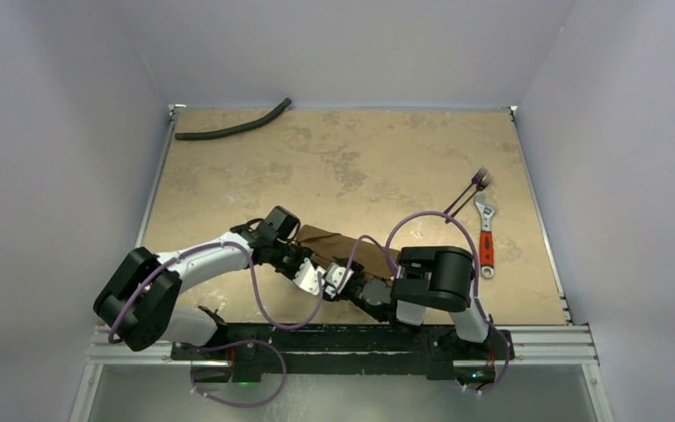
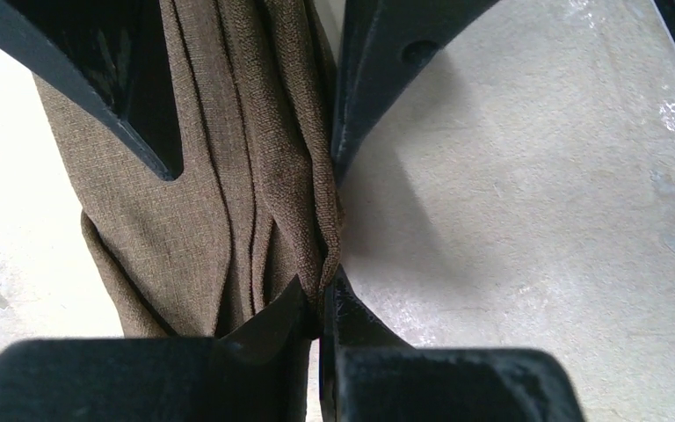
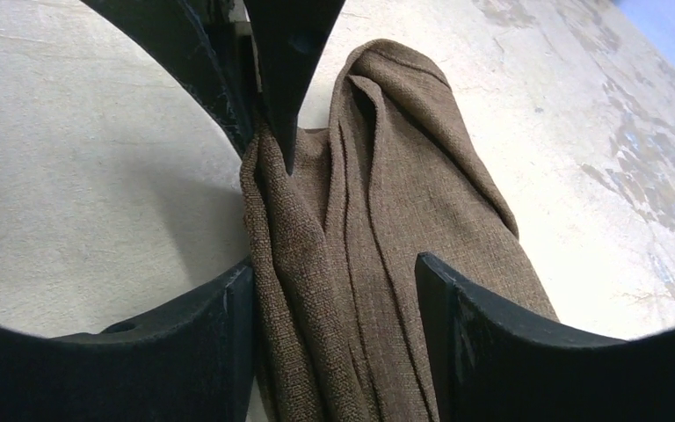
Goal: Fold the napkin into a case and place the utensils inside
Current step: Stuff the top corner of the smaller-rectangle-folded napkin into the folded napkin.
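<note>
One napkin (image 1: pixel 336 240), two utensils (image 1: pixel 468 195), one wrench (image 1: pixel 486 236) and one black hose (image 1: pixel 233 128).

Napkin (image 1: pixel 344 247): brown, bunched; near centre of counter (image 1: pixel 360 149).
Left tool (image 1: pixel 309 280): low at napkin's near edge, just beside right tool (image 1: pixel 341 280).
Wrench (image 1: pixel 486 239): red handle; right side.
Utensils (image 1: pixel 466 197): dark, slim; just beside wrench head.
Hose (image 1: pixel 231 128): black, curved; far-left corner.

Matte, coarse-woven cloth napkin (image 3: pixel 387 255)
</note>
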Action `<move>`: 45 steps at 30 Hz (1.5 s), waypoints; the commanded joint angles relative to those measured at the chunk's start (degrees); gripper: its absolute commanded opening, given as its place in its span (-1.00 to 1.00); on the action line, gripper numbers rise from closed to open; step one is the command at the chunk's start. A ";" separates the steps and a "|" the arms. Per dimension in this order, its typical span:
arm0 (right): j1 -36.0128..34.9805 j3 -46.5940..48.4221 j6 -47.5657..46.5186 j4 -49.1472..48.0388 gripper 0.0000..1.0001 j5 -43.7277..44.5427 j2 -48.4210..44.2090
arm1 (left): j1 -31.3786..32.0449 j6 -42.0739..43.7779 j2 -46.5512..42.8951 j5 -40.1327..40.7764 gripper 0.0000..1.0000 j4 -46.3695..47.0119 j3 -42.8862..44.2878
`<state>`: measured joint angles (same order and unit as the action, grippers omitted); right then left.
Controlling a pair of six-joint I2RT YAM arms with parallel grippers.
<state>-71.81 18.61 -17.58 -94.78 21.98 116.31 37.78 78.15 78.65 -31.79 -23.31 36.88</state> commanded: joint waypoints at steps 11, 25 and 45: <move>-1.25 -0.59 1.56 -26.26 -0.72 3.88 6.45 | 0.46 -4.62 -3.43 -0.10 -0.34 8.57 -1.72; -1.49 -1.73 10.27 -25.90 -1.00 2.29 4.06 | -2.11 -9.29 -21.66 3.07 0.40 10.96 -11.92; -0.97 -2.97 19.28 -23.69 -1.00 1.36 0.69 | -1.52 -4.55 -13.80 5.32 0.97 32.07 -18.24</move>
<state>-72.90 17.45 -1.85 -94.65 25.85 115.96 36.01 72.71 61.69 -26.28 -0.03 18.35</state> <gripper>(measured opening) 0.054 0.982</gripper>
